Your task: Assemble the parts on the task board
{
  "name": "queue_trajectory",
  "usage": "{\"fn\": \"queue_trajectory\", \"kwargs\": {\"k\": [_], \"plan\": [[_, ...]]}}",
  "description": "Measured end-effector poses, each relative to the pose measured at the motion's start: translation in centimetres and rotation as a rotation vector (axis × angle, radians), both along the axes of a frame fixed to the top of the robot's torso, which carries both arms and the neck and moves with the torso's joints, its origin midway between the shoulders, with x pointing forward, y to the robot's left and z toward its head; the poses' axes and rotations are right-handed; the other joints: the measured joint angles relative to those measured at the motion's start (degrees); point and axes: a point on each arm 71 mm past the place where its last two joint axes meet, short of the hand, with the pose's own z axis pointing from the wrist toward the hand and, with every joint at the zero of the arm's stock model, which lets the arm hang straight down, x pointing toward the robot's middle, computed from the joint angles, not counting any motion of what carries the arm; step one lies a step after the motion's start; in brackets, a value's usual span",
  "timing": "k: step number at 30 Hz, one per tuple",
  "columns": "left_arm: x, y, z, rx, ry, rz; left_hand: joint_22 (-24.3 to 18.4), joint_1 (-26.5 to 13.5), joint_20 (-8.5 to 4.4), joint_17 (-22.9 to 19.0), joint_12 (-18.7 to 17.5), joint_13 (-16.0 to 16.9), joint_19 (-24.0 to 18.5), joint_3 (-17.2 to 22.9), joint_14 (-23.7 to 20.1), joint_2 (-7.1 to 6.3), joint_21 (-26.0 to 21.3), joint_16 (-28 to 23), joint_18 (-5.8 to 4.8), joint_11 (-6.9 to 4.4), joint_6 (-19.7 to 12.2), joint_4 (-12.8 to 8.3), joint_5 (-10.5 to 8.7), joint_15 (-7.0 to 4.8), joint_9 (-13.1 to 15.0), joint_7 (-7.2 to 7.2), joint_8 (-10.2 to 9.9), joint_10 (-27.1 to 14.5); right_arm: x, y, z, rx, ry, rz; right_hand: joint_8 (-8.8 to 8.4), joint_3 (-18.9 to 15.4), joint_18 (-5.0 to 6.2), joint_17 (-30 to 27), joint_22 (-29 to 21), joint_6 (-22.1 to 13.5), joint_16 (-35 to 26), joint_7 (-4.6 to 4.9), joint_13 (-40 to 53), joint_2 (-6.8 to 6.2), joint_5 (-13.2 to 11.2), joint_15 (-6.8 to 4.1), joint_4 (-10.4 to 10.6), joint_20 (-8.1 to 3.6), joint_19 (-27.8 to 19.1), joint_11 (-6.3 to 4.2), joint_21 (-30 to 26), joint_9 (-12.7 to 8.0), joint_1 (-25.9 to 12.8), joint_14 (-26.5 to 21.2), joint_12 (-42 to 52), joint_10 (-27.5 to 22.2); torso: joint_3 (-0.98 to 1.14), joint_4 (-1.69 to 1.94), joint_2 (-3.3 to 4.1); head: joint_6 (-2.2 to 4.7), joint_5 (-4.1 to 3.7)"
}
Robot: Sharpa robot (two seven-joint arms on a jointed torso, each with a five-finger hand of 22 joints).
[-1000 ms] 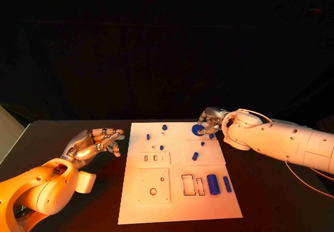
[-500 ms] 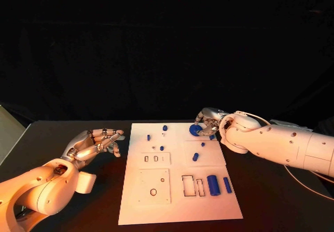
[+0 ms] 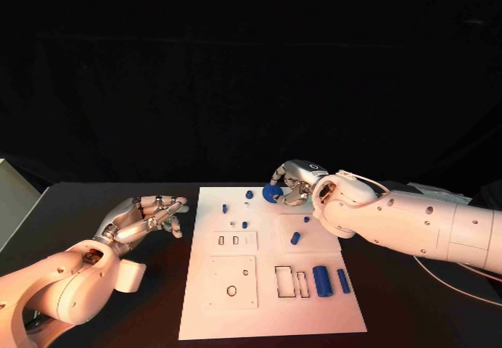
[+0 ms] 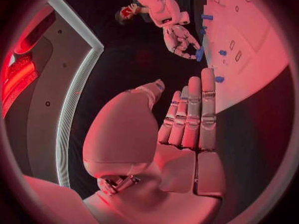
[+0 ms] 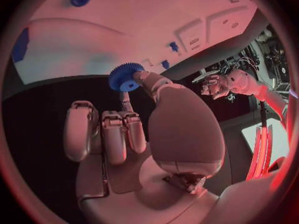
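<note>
The white task board [image 3: 267, 312] lies in the middle of the black table. My right hand [image 3: 291, 178] hovers over the board's far edge and pinches a blue toothed gear [image 3: 273, 193] between thumb and a finger; the right wrist view shows that gear [image 5: 126, 77] at the fingertips, above the board [image 5: 124, 30]. Small blue pegs [image 3: 249, 194] [image 3: 295, 237] stand or lie on the far half. Two blue cylinders [image 3: 322, 280] lie near the right edge. My left hand [image 3: 146, 217] hangs off the board's left side, holding nothing, its fingers [image 4: 190, 117] stretched out.
Rectangular and round slots [image 3: 232, 288] mark the board's near half. A pale object [image 3: 16, 196] stands at the table's far left edge. Bare black table [image 3: 125, 319] lies on both sides of the board.
My right hand has carried the blue gear leftward along the board's far edge. The left hand has stayed almost where it was.
</note>
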Motion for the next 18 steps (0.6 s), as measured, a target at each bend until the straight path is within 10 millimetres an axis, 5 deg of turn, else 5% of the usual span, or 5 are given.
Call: {"fn": "queue_trajectory", "kwargs": {"k": [7, 18], "plan": [[0.0, -0.2, 0.0, -0.002, 0.0, -0.005, 0.0, 0.0, 0.0, 0.0, 0.0, 0.0, 0.0, 0.0, 0.0, 0.0, 0.0, 0.0, 0.0, 0.0, 0.0, 0.0, 0.0, 0.0, 0.0, 0.0, 0.0, 0.0, 0.2, 4.0, -0.4, -0.023, -0.033, 0.065, 0.01, 0.0, 0.0, 0.0, 0.0, 0.2, 0.0, -0.04, 0.0, -0.23, 0.0, 0.0, 0.0, 0.0, 0.0, 0.0, 0.0, 0.0, -0.2, 0.0, 0.0, 0.0, -0.07, 0.1, 0.02, 0.04, 0.14], [-0.1, -0.3, 0.1, -0.003, -0.001, -0.009, 0.0, 0.0, 0.0, 0.0, 0.0, 0.0, 0.0, 0.0, 0.0, 0.0, 0.0, 0.0, 0.0, 0.0, 0.0, 0.0, 0.0, 0.0, 0.0, 0.0, 0.0, 0.0, 0.6, 6.0, -2.1, -0.061, -0.024, 0.078, 0.02, 0.2, 0.0, 0.0, 0.0, 0.2, 0.0, -0.07, 0.0, -0.46, -0.5, 0.0, -0.2, 0.0, 0.0, 0.0, 0.0, 0.0, -0.5, 0.0, 0.0, 0.0, -0.09, 0.23, 0.09, -0.2, 0.29]]}}
